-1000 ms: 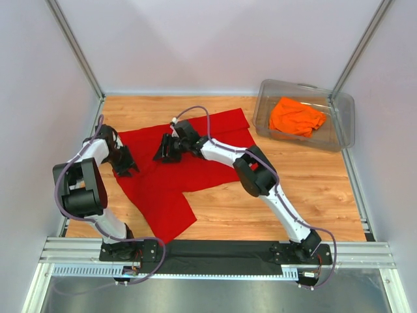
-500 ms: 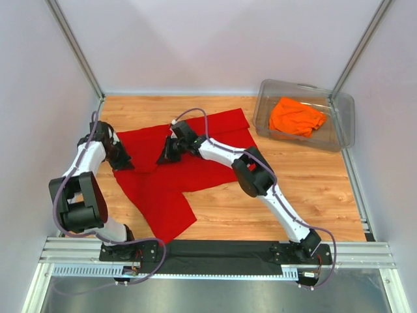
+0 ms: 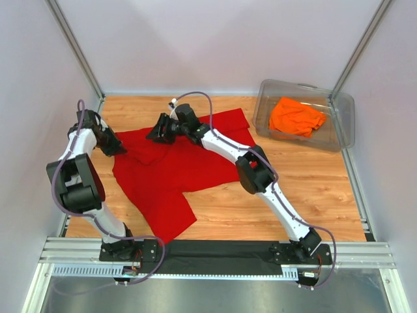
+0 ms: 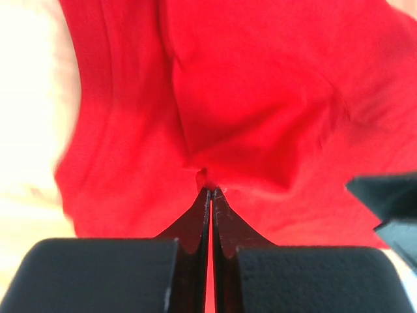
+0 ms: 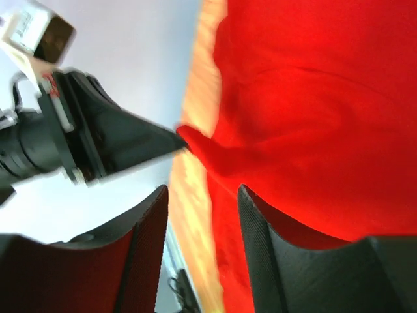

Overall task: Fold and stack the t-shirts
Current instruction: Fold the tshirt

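The red t-shirt (image 3: 176,163) lies spread over the wooden table, with one part hanging down toward the near edge. My left gripper (image 3: 115,148) is at the shirt's left edge. In the left wrist view it (image 4: 210,188) is shut on a small pinch of the red cloth (image 4: 260,98). My right gripper (image 3: 152,135) hovers over the shirt's far left edge. Its fingers (image 5: 202,195) stand open over the red cloth (image 5: 313,117), with nothing gripped. The orange t-shirt (image 3: 296,116) lies crumpled in the clear bin.
The clear plastic bin (image 3: 344,124) stands at the far right of the table. White walls and metal posts close in the table on three sides. A black mat (image 3: 215,251) runs between the arm bases at the near edge.
My left gripper closed on the shirt's left edge and drew it toward the far left. My right gripper moved farther back and left, and now stands open.
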You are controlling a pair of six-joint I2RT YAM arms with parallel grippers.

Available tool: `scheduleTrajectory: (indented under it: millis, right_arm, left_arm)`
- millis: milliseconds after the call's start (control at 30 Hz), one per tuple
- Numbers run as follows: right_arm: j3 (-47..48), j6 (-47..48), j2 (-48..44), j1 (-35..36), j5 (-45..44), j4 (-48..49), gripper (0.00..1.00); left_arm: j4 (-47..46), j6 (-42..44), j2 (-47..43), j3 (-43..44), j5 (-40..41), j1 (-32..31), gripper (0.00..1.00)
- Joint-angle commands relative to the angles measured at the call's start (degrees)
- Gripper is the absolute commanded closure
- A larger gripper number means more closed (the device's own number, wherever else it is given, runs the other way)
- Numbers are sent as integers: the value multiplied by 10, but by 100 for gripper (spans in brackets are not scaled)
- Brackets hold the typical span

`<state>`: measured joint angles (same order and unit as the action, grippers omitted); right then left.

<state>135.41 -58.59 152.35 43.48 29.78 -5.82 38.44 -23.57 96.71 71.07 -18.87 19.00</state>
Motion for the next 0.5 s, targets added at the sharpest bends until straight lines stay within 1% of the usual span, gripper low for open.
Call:
scheduleTrajectory:
  millis: [0,33,67,100,133,167,267,333,367,400,467]
  right_arm:
    - [-67,27,-39,-10,11,-1,52]
    - [-141,42,-85,-9,-12,7,53]
    - [-175,61,-106,-9,-24,13,55]
    - [-191,71,-117,-8,-33,13,64]
    - [-197,80,-124,-6,-46,5,69]
    - [-191,96,-121,-2,-53,-19,76]
    - [-162,84,-93,5,-47,-34,78]
    - [-163,72,-85,8,-48,-29,76]
    - [-166,69,-82,10,-53,-28,75]
    - [-175,66,-82,11,-56,-22,70]
    - [-186,62,-85,13,-61,-16,68]
  left_arm:
    - [-31,7,42,35,-23,13,100]
    - [-38,7,52,36,-22,13,100]
    - [-39,11,58,37,-21,14,100]
    - [-37,11,64,44,-21,13,100]
    - [-39,13,73,45,-22,14,100]
    - [-41,12,76,44,-23,14,100]
    - [-54,8,83,43,-29,13,100]
    - [-55,6,83,44,-25,13,100]
    - [-55,6,82,45,-19,13,100]
    - [-56,6,81,46,-15,13,100]
    - [-56,9,80,52,-13,14,100]
